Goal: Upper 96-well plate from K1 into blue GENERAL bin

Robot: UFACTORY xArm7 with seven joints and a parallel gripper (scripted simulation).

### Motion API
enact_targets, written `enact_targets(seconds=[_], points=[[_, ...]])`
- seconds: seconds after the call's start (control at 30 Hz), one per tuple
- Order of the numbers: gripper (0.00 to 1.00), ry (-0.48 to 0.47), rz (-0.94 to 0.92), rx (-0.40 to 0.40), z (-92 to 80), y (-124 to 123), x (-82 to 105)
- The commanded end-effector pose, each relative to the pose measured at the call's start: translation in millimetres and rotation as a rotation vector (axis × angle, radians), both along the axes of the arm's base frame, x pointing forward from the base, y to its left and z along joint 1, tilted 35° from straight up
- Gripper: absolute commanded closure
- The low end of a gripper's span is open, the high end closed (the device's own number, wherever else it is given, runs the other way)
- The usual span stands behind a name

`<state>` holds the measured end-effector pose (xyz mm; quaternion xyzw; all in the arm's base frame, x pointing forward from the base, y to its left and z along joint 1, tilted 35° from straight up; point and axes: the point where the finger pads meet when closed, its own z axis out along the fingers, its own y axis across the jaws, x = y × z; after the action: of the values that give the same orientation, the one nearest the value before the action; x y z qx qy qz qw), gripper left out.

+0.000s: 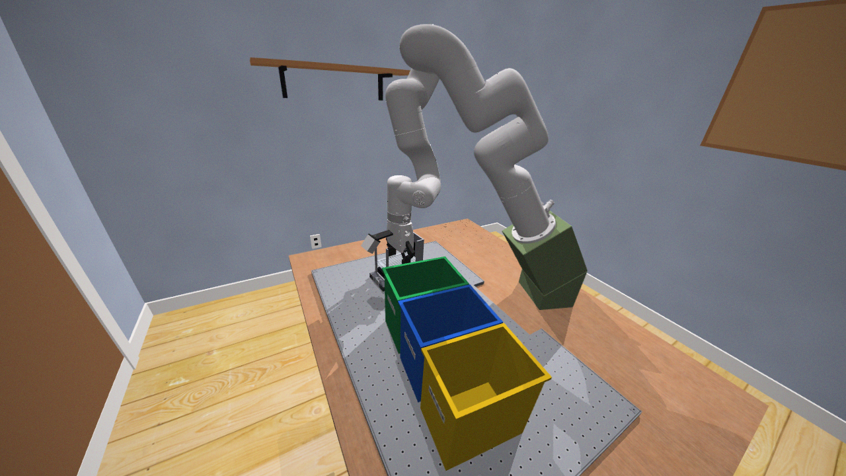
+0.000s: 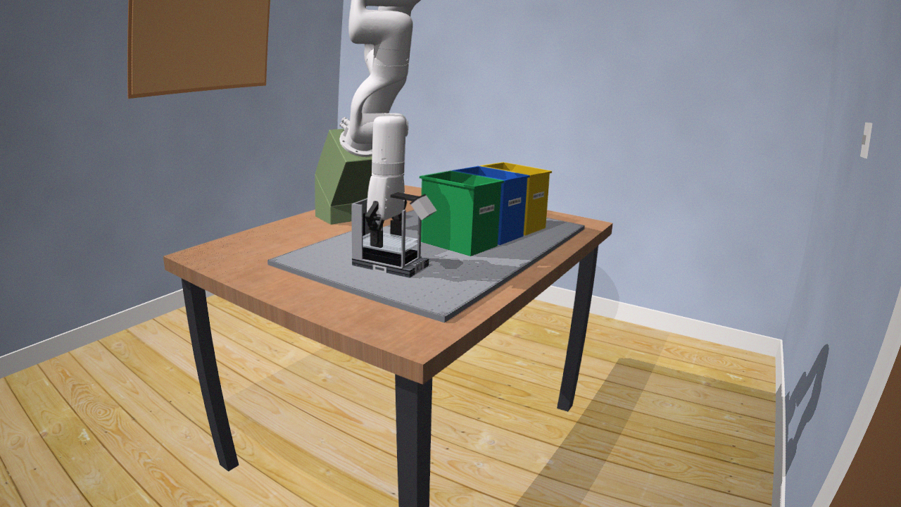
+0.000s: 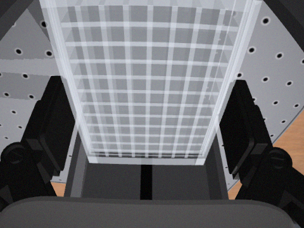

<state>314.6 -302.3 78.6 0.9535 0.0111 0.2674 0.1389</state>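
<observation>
While the arm reaches down behind the green bin (image 1: 421,277), we see from the top our gripper (image 1: 404,253) inside stack rack K1 (image 1: 375,255), with the blue bin (image 1: 449,316) and yellow bin (image 1: 482,369) next in line. From the exterior, we see the gripper (image 2: 374,234) low within the rack's (image 2: 357,229) posts, on the grey perforated board (image 2: 479,277). At the wrist, our fingers stand wide, clamped on the long sides of the clear upper 96-well plate (image 3: 148,76).
</observation>
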Motion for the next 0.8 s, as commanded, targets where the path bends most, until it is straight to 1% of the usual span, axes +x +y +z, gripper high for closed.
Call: enact_targets(seconds=[0.0,0.33,0.77], points=[[1.00,0.000,0.001,0.003,3.4,1,-1.8],[1.00,0.000,0.001,0.003,3.9,1,-2.2],[1.00,-0.001,0.001,0.003,19.0,5,-11.5]])
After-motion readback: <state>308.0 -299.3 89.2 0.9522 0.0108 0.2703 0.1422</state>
